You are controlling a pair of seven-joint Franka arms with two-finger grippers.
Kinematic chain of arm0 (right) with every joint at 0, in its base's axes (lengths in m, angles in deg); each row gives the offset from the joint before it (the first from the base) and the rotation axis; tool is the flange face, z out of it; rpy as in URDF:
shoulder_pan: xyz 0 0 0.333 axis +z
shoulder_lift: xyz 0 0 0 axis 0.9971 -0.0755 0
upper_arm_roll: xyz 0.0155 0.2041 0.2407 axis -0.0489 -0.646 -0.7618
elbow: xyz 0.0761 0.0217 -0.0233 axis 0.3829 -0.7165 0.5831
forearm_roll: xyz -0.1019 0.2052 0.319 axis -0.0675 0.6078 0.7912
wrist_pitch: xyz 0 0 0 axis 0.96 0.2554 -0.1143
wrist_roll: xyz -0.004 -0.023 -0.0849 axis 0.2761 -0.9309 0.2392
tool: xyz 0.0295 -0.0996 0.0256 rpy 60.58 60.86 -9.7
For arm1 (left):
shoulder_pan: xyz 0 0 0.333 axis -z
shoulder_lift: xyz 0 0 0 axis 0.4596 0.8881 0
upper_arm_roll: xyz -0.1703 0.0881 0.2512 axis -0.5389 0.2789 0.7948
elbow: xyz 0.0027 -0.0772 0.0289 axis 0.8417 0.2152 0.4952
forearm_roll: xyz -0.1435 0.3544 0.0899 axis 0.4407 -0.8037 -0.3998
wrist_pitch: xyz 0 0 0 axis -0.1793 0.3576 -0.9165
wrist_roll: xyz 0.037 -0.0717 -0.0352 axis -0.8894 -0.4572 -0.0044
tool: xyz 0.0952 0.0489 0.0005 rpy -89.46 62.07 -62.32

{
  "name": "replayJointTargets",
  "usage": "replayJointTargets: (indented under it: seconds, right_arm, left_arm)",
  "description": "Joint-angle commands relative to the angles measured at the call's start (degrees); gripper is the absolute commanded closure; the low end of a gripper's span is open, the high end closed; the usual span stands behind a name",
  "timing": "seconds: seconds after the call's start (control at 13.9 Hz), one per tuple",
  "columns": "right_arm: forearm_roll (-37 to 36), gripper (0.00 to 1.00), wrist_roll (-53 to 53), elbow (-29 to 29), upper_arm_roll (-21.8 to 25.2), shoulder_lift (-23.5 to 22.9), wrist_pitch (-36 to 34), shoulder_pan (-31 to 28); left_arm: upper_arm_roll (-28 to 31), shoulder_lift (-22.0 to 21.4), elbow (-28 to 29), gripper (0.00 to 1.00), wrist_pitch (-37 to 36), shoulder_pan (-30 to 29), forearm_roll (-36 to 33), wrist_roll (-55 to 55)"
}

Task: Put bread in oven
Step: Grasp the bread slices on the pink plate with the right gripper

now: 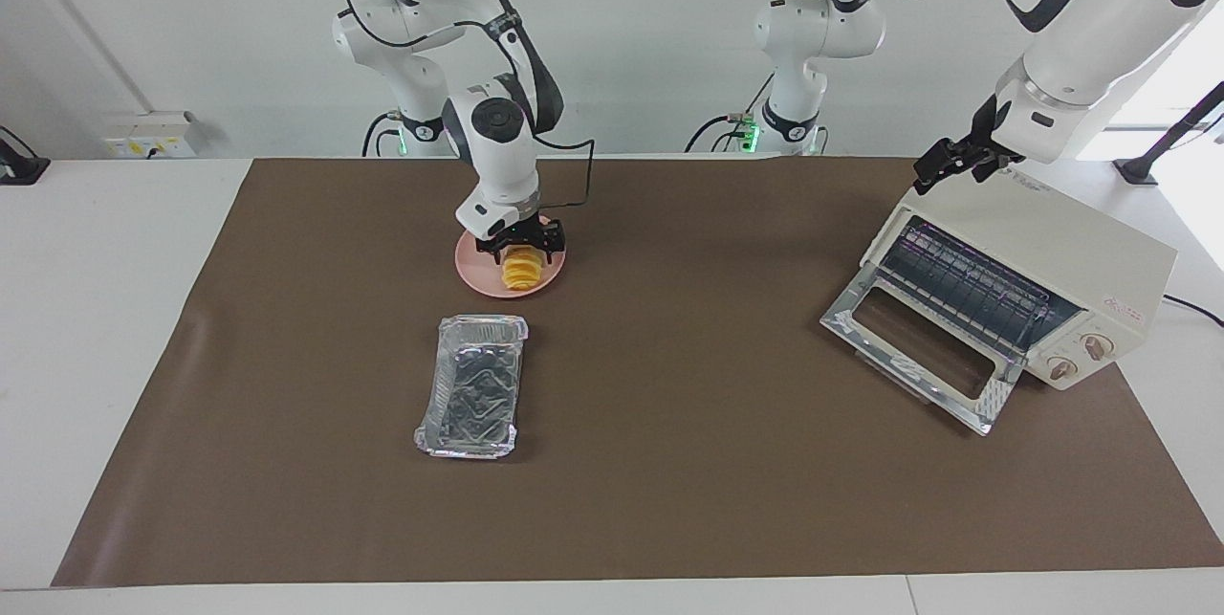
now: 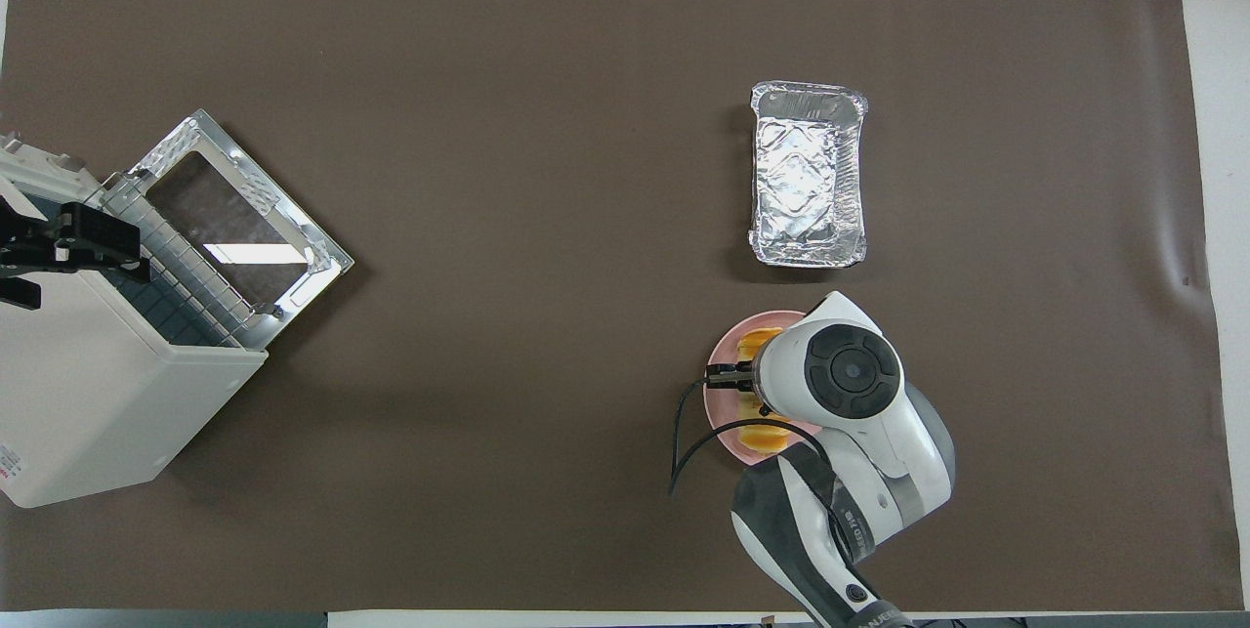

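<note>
1. On the plate [image 1: 478, 278] near my base, the bread [image 1: 521, 271] lies unlifted; my right hand [image 1: 522, 250] straddles it, fingers spread, not yet pinching.
2. Over the oven [image 1: 1071, 261], my left hand [image 1: 942, 167] waits, fingers spread.
3. Done: oven door down. Left: grasp, carry, place inside.

Glossy white arms with rounded dark grey joint caps, black grippers, and loose black cables trailing alongside.
</note>
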Motion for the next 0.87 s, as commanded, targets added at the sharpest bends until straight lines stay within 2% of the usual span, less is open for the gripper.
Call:
replayJointTargets:
  seconds: [0.0, 0.07, 0.29, 0.43, 0.65, 0.79]
  right_arm:
    - [0.31, 0.78, -1.05, 0.10, 0.07, 0.02, 0.77, -0.50]
    - [0.31, 1.00, -0.80, 0.37, 0.07, -0.16, 0.51, -0.50]
    - [0.31, 1.00, -0.88, 1.50, 0.07, -0.33, -0.55, -0.50]
    - [0.31, 1.00, -0.97, 4.74, 0.07, -0.33, -4.48, -0.76]
    - [0.31, 1.00, -1.32, 15.27, 0.07, -1.03, -16.25, -2.43]
    - [0.31, 1.00, -3.68, 24.23, 0.07, -4.10, -21.71, -4.62]
  left_arm:
    - [-0.22, -0.74, 0.54, 0.00, 0.56, -0.25, -0.93, -0.27]
    - [-0.22, -0.82, 0.54, 0.00, 0.56, -0.25, -0.93, -0.27]
    - [-0.22, -0.74, 0.54, 0.00, 0.56, -0.25, -0.93, -0.36]
    - [-0.22, -0.74, 0.54, 0.00, 0.56, -0.25, -0.93, -0.27]
    - [-0.22, -0.74, 0.54, 0.00, 0.56, -0.25, -0.93, -0.36]
    - [-0.22, -0.82, 0.54, 0.00, 0.56, -0.25, -0.93, -0.36]
